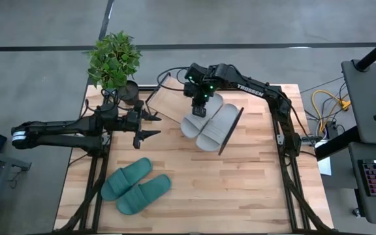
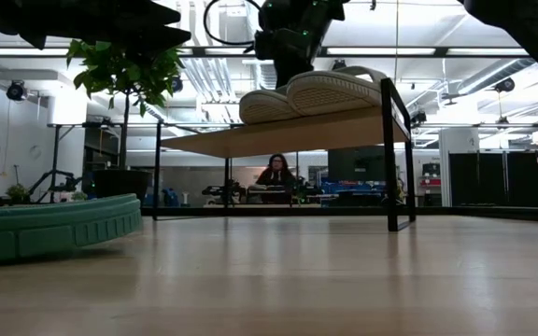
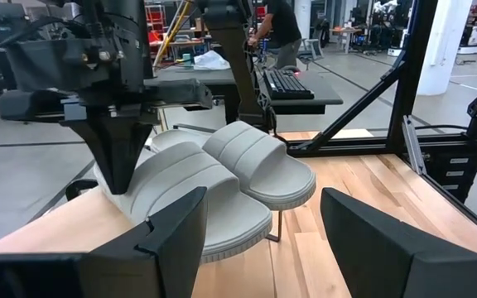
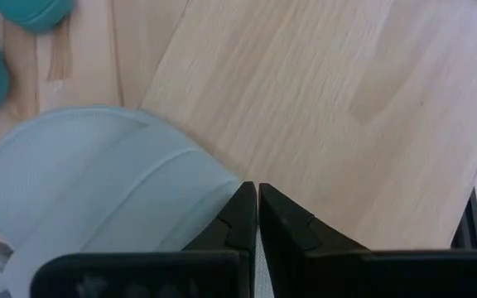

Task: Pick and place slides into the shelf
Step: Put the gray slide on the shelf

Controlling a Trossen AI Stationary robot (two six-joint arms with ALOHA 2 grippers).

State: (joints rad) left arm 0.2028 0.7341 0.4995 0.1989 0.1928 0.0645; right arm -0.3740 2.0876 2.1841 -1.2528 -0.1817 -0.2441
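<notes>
Grey slides [image 1: 209, 122], both of them, lie side by side on the shelf [image 1: 168, 103] when we look from above, toward its end nearest the right arm, and the right gripper [image 1: 199, 108] sits over the shelf right at their edge; the teal slides [image 1: 136, 185] rest together on the table [image 1: 240, 189], well apart from the shelf, while the left gripper [image 1: 147, 126] hovers with spread fingers just beside the shelf's other end, near a potted plant [image 1: 113, 60]. From table height, we see the grey pair [image 2: 311, 94] atop the slanted shelf board [image 2: 288, 138] and a teal slide [image 2: 49, 229] off to the side. Our left wrist camera faces the grey pair [image 3: 214, 184] between its parted fingers [image 3: 172, 240]. Our right wrist camera shows its fingers [image 4: 257, 217] pressed together, holding nothing, above the shelf beside a grey slide [image 4: 98, 190].
</notes>
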